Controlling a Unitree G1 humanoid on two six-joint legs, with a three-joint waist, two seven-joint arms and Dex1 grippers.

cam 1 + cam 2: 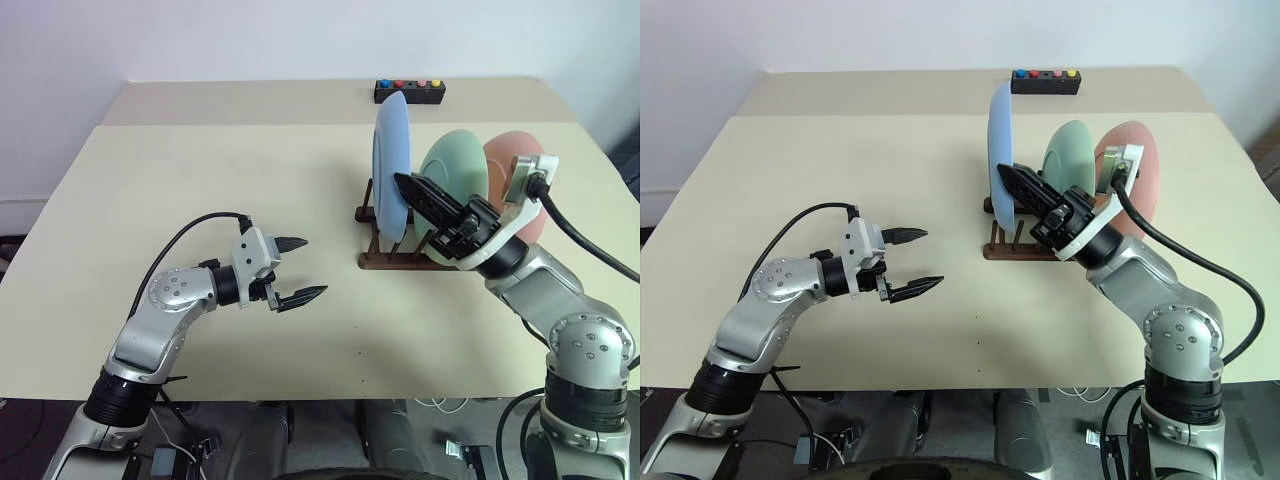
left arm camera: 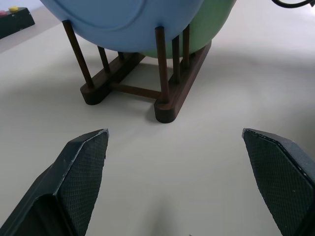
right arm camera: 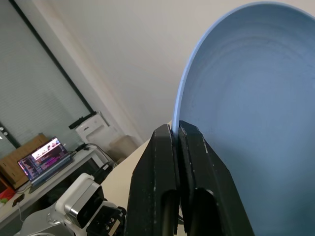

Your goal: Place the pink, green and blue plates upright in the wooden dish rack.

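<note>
While the cream table spreads wide under everything, the rack stands on its right half with all three plates upright in it. Nearest the left end stands the blue plate, behind it the green plate, and farthest right the pink plate, partly hidden by the right arm. Reaching up from the lower right, the right gripper has its fingers pinched on the blue plate's rim, one on each face, as the wrist view shows. Well apart on the table's left side, the left gripper hovers above the surface with its fingers spread wide and nothing between them, pointing toward the rack. Along the far edge sits a small black box with coloured buttons.
</note>
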